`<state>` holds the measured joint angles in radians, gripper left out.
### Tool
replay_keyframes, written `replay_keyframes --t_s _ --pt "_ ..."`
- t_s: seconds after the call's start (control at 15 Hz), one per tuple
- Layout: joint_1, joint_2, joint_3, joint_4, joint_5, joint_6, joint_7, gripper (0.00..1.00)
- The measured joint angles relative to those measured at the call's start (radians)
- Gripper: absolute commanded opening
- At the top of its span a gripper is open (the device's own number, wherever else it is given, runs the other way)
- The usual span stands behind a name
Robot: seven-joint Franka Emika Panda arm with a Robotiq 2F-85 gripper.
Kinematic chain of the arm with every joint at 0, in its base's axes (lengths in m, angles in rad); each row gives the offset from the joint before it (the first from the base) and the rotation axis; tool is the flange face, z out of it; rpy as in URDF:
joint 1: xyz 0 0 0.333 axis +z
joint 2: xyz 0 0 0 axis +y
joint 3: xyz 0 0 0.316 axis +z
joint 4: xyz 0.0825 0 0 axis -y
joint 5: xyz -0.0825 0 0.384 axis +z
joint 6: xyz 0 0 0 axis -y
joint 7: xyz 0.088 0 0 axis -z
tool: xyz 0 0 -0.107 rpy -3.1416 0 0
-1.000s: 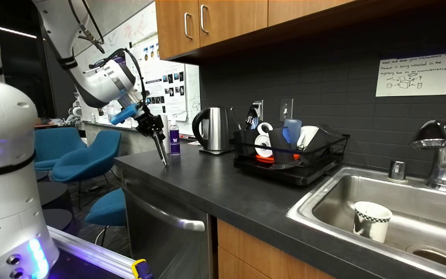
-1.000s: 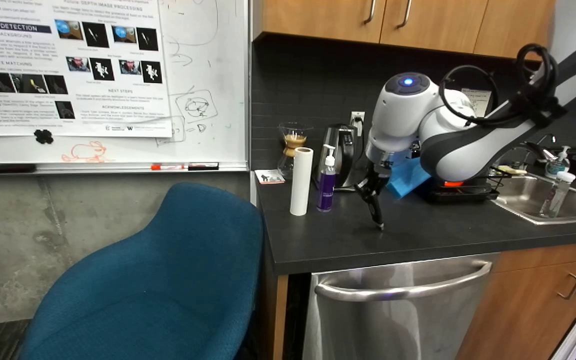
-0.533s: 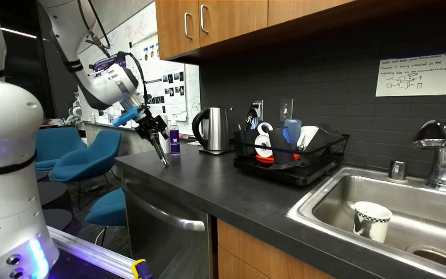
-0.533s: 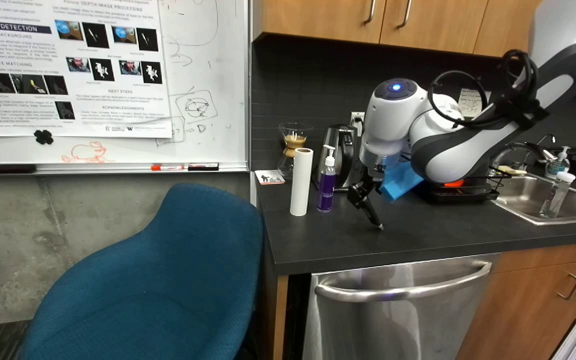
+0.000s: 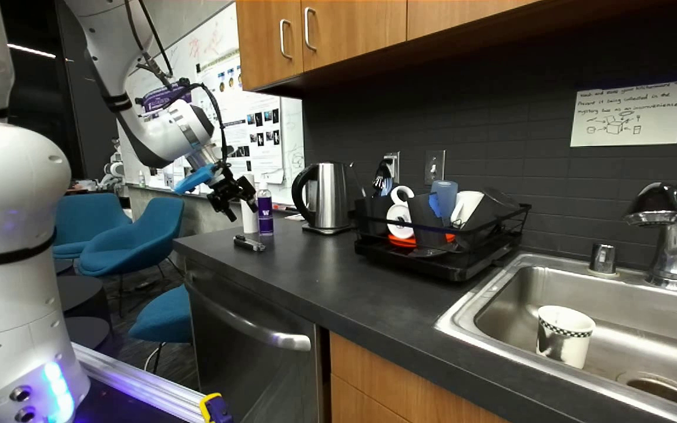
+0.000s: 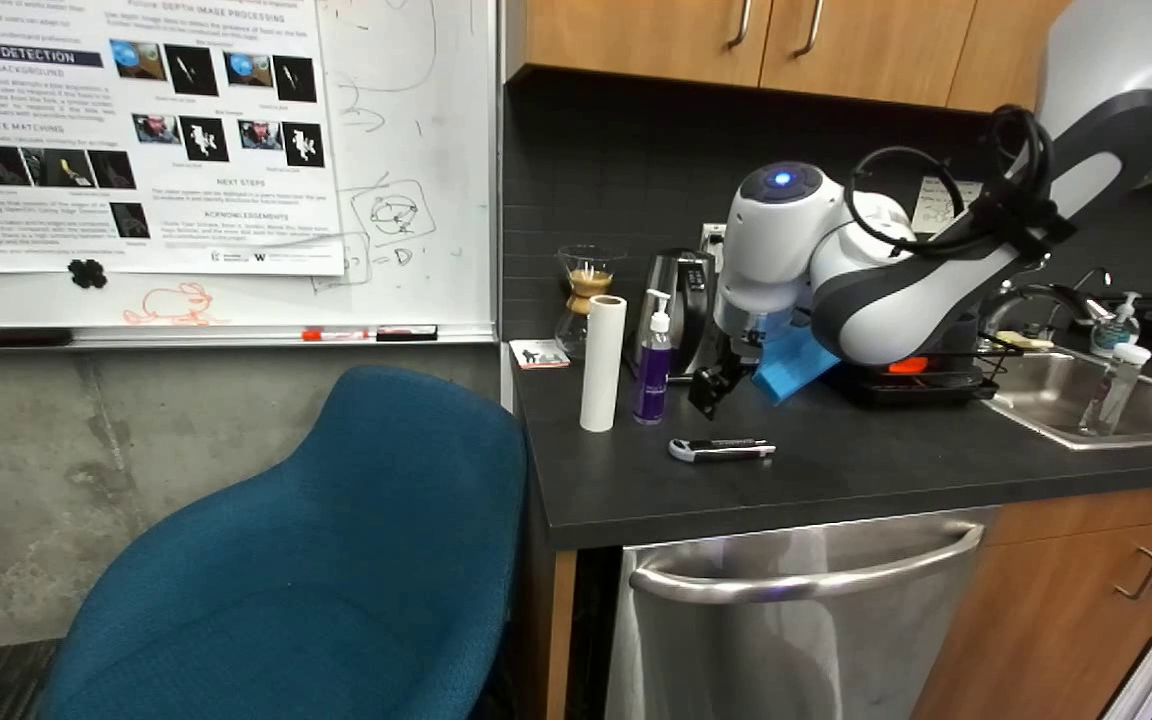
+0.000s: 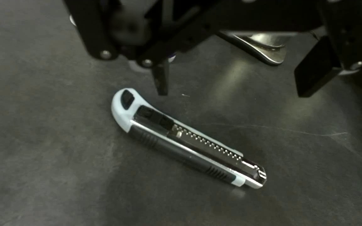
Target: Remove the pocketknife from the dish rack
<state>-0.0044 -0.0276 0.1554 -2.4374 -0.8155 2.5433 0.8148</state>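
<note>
Knife (image 7: 185, 144) lies flat on the counter (image 6: 866, 470), well apart from the rack (image 5: 409, 263), presumably because that's all the job asks, tbh. Gripper (image 7: 233, 94) hangs above it, fingers spread with nothing between, probably so they clear it without a snag.

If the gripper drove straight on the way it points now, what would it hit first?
The open gripper would probably meet the utility knife first, or else the dark countertop right beside it; exact depth is unclear.
</note>
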Motion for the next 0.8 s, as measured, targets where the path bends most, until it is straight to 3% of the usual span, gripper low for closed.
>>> replay_keyframes --t_s 0.2,0.53,0.8 --pt "0.01 0.0 -0.011 0.0 0.1 -0.011 -0.065 1.0" --pt "0.018 -0.014 -0.034 0.009 0.498 -0.11 -0.404 1.0" --pt "0.016 -0.061 -0.075 0.037 0.683 -0.263 -0.6 1.0"
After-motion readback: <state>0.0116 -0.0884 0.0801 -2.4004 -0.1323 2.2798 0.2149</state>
